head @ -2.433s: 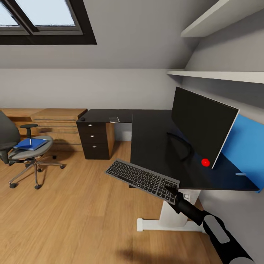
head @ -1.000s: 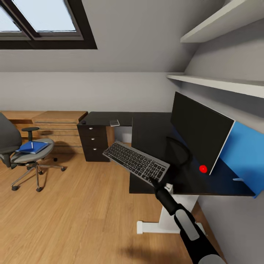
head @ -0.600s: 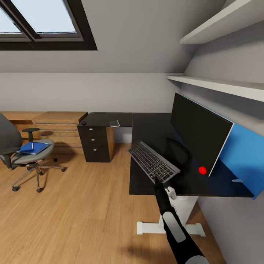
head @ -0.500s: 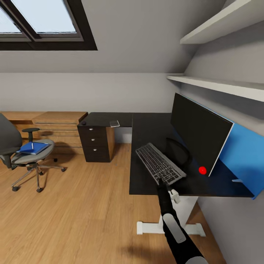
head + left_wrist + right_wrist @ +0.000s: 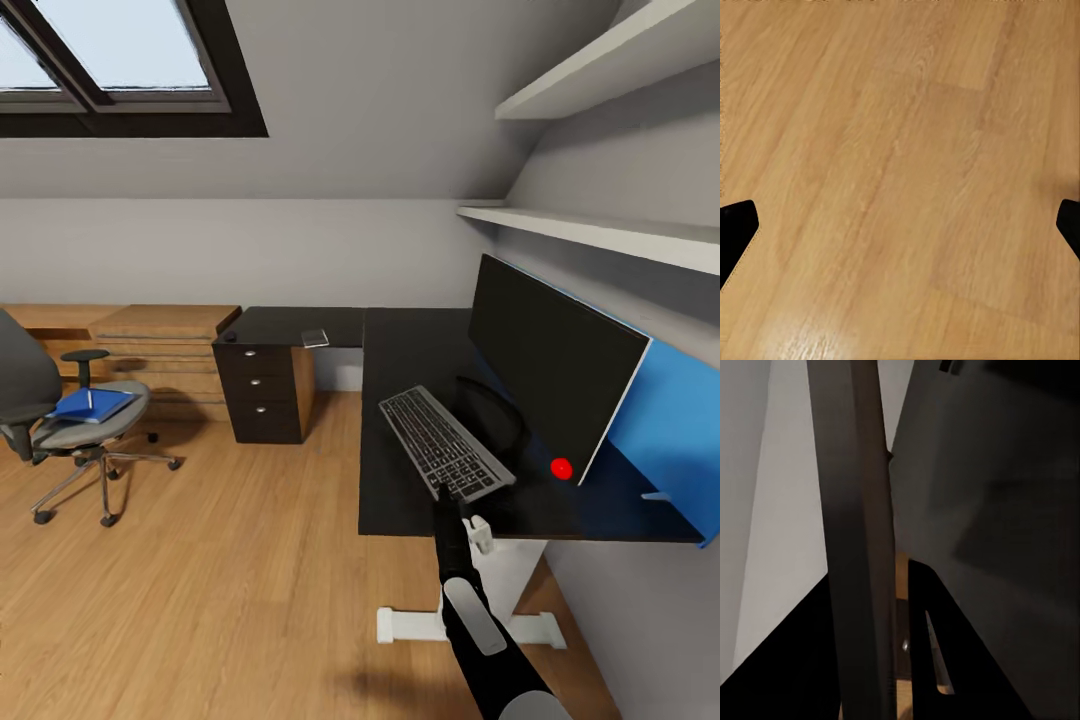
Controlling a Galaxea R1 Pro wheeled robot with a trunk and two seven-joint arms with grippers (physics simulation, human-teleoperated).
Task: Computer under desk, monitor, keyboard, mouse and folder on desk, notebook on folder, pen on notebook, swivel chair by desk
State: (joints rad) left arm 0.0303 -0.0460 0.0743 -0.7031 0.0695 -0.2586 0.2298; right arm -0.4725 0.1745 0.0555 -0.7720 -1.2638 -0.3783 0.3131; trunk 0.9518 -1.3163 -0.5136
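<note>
Keyboard (image 5: 446,443) count is 1, monitor (image 5: 555,369) 1, swivel chair (image 5: 55,415) 1, folder (image 5: 91,405) 1, and 2 white wall shelves (image 5: 590,232) hang above the desk (image 5: 410,350). From the head camera the keyboard is held slanted above the black desk, just in front of the monitor's curved foot, its near end at the desk's front edge. The right gripper (image 5: 447,500) is clamped on that near end, the arm reaching up from below the desk edge; the right wrist camera shows the grey keyboard edge (image 5: 855,540) running close along the black fingers. The monitor stands upright on the desk to the right of the keyboard, a red light at its lower corner. The 3-drawer black unit (image 5: 262,393) stands under the far left wing of the desk, all 3 drawers closed. A small light grey notebook (image 5: 314,338) lies on the desktop above it, and a tiny black mouse (image 5: 230,337) sits at the far left corner. The swivel chair stands well apart on the wood floor (image 5: 200,560), with the blue folder lying on its seat. The left wrist camera looks at floorboards, with the left gripper's (image 5: 900,225) black fingertips (image 5: 735,225) spread wide apart.
</note>
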